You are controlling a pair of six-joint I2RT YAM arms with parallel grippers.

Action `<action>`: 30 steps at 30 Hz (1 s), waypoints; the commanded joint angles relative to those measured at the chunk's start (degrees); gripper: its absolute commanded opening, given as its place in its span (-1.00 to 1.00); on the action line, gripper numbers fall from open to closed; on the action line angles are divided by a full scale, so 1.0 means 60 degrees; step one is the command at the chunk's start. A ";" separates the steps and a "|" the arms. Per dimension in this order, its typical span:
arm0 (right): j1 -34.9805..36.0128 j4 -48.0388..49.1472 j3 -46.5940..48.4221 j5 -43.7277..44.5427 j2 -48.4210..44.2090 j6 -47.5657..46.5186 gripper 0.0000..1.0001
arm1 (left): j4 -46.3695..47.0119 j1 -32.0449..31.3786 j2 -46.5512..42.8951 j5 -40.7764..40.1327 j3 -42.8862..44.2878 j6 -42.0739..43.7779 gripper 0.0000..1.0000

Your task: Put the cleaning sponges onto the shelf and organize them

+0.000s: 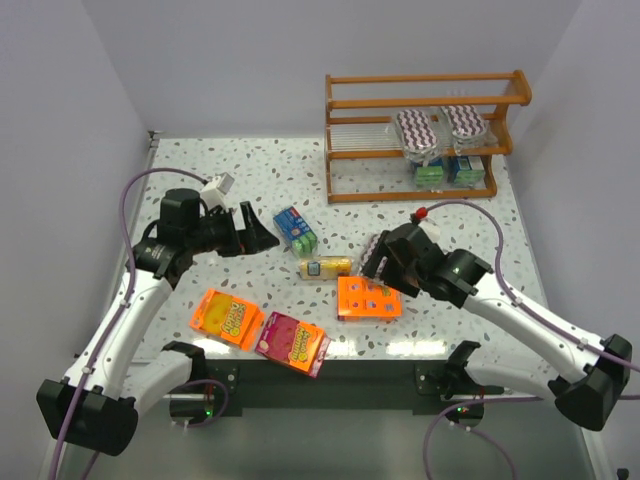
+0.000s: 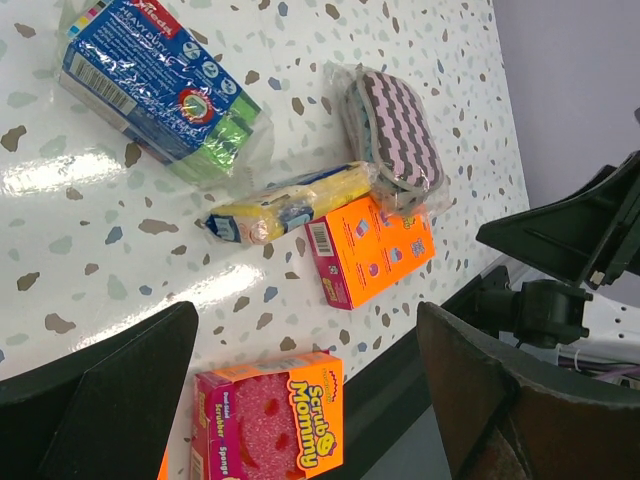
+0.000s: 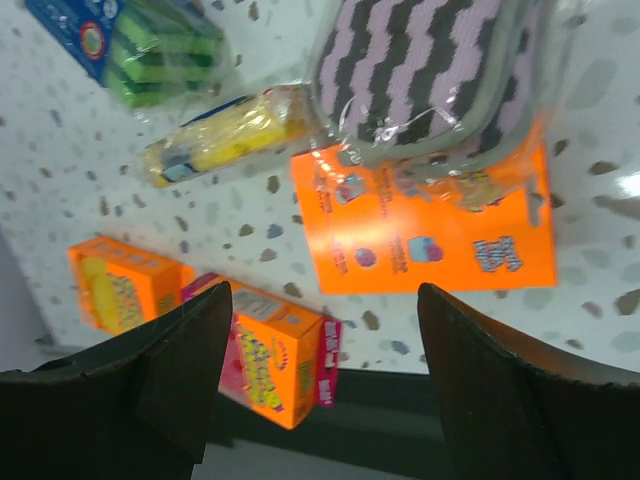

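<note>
The shelf stands at the back right, holding two zigzag pads and blue-green blocks. Loose on the table lie a blue-and-green pack, a yellow block and an orange box. In the right wrist view a wrapped zigzag pad rests partly on that orange box. My right gripper hovers open just short of the pad, holding nothing. My left gripper is open and empty, raised left of the blue-and-green pack.
An orange sponge box and a pink-orange Scrub Mommy box lie near the table's front edge. White walls close in the left and right sides. The right arm's cable loops over the table in front of the shelf.
</note>
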 commanded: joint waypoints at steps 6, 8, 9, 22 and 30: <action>-0.0305 0.2646 -0.1210 -0.1639 -0.0640 0.5311 0.60 | 0.0083 -0.0043 -0.0179 0.0065 0.0053 0.0038 0.93; -0.0364 0.2691 -0.1461 -0.1580 -0.0786 0.6176 0.60 | 0.0098 -0.0043 -0.0209 0.0065 0.0009 0.0052 0.93; -0.0436 0.2779 -0.1694 -0.1624 -0.0816 0.6411 0.60 | 0.0098 -0.0043 -0.0209 0.0065 -0.0021 0.0052 0.94; -0.2676 0.2853 -0.2180 -0.1946 -0.0055 0.5653 0.59 | 0.0054 -0.0043 0.0128 0.0065 0.0126 0.0403 0.94; -0.5166 0.2179 -0.1610 -0.2195 0.0559 0.3079 0.62 | 0.0068 -0.0028 0.0260 0.0035 0.0111 0.0492 0.95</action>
